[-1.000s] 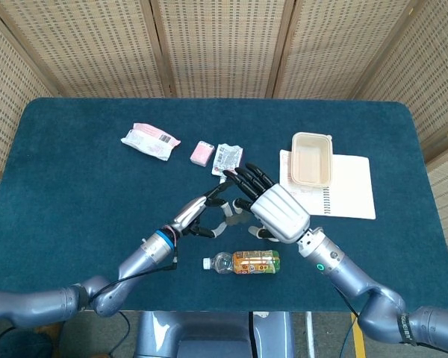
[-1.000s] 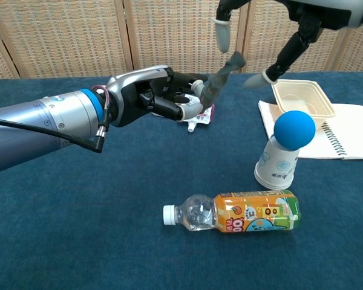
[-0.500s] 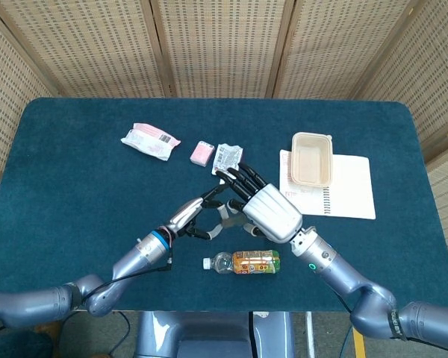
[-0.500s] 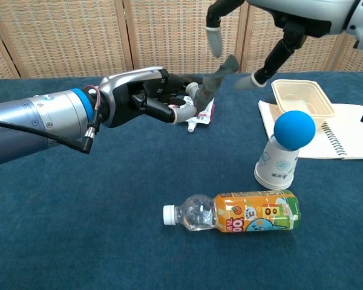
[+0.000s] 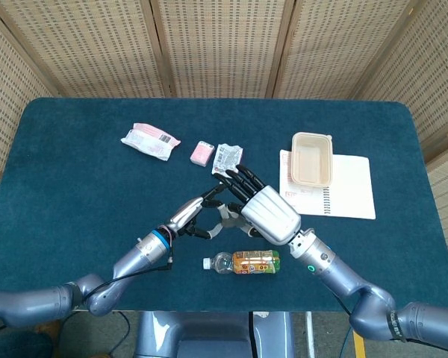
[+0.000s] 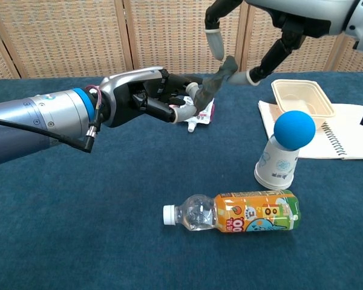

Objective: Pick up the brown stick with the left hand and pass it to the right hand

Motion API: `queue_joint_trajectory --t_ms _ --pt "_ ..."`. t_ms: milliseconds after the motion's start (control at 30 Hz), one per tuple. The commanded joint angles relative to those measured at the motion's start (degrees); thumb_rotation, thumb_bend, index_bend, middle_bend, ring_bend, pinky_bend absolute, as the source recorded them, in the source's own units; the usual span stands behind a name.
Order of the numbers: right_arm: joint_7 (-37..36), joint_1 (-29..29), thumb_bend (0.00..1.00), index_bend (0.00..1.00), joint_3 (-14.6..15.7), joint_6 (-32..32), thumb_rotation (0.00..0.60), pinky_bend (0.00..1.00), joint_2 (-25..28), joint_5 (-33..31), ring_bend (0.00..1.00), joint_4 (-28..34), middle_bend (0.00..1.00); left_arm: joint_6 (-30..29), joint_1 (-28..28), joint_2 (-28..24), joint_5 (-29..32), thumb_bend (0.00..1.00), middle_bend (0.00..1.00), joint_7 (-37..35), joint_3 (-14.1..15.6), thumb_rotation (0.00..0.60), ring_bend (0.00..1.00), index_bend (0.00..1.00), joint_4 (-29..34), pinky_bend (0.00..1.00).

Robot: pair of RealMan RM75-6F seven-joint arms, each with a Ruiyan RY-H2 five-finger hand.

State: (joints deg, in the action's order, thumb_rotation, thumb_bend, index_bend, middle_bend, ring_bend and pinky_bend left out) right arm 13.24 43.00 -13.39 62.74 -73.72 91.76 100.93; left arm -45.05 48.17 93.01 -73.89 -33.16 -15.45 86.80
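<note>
The brown stick (image 6: 217,78) slants up to the right in the chest view, and my left hand (image 6: 150,94) pinches its lower end. My right hand (image 6: 272,24) comes down from above. One of its fingertips (image 6: 215,41) hangs just left of the stick's upper end and another (image 6: 253,75) lies close on the right; I see neither clearly pressing the stick. In the head view my right hand (image 5: 265,210) covers the stick and lies against my left hand (image 5: 194,212).
An orange-labelled bottle (image 6: 236,212) lies near the front edge. An upturned paper cup with a blue ball (image 6: 288,148) stands at the right, a beige container (image 5: 312,158) and notebook (image 5: 351,186) behind it. A white sachet (image 5: 228,157), pink eraser (image 5: 202,152) and pink packet (image 5: 149,139) lie further back.
My right hand has shifted left over the stick, and its right-side fingertip has drawn in toward the stick's upper end. My left hand keeps holding the stick almost still.
</note>
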Motion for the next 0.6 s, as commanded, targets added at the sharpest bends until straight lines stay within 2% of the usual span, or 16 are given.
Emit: queue_joint_trajectory --t_ms 33,300,500,600 --pt "0.08 0.10 0.39 0.60 0.13 0.03 0.600 0.00 -0.03 0.00 0.00 0.00 0.07 -0.04 0.01 -0.08 -0.04 0.49 0.00 0.05 0.06 0.600 0.00 0.78 0.14 0.00" --pt "-0.05 0.43 0.45 0.61 0.55 0.51 0.600 0.00 -0.43 0.07 0.00 0.19 0.07 0.11 0.28 -0.08 0.40 0.49 0.00 0.53 0.12 0.600 0.00 0.78 0.46 0.00" --pt "0.67 0.54 0.57 0.62 0.99 0.44 0.600 0.00 -0.04 0.09 0.00 0.24 0.07 0.07 0.35 0.08 0.56 0.49 0.00 0.81 0.26 0.600 0.00 0.78 0.52 0.00" --pt "0.59 0.59 0.63 0.67 1.36 0.28 0.600 0.00 0.24 0.13 0.00 0.79 0.08 -0.01 0.37 0.07 0.66 0.49 0.00 0.82 0.19 0.600 0.00 0.78 0.59 0.00"
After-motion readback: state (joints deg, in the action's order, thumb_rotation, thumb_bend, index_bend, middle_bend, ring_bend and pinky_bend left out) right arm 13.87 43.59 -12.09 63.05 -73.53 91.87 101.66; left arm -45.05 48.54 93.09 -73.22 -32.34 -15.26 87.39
